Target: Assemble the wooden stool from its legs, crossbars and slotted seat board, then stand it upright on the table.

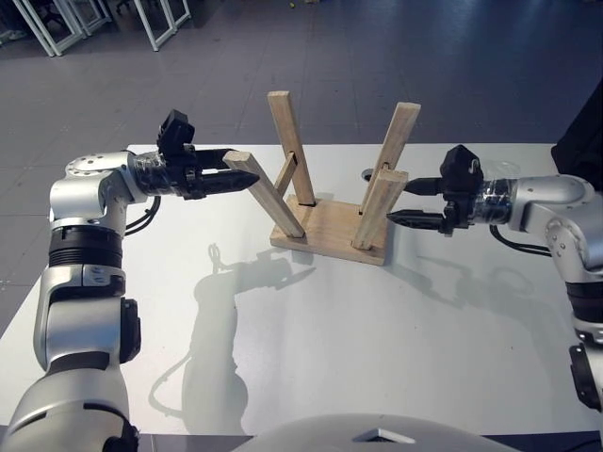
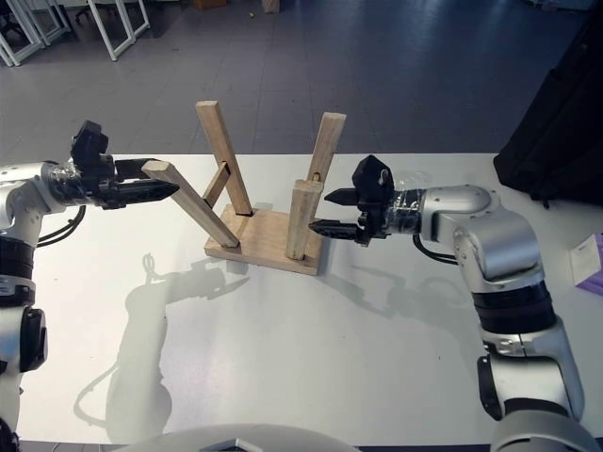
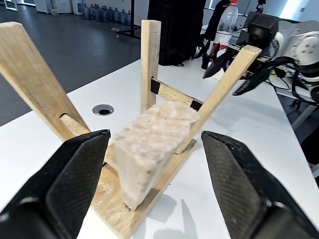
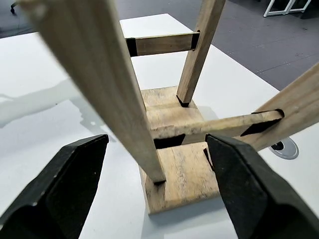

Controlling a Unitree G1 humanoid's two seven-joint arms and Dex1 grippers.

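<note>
The wooden stool lies upside down on the white table, its seat board (image 1: 325,235) flat and its legs pointing up. My left gripper (image 1: 247,176) is open, its fingers (image 3: 75,174) on either side of the top end of the front left leg (image 1: 268,198) without clamping it. My right gripper (image 1: 399,202) is open just right of the front right leg (image 1: 377,209), which stands between its fingers (image 4: 75,184) in the right wrist view. A crossbar (image 3: 174,93) joins the two legs on one side, and another crossbar (image 4: 214,127) joins the two legs on the other side.
A round cable hole (image 1: 366,174) sits in the table (image 1: 377,330) behind the stool. A purple item (image 2: 589,259) lies at the table's right edge, with a black bag (image 2: 556,122) beyond it. Bare tabletop lies in front of the stool.
</note>
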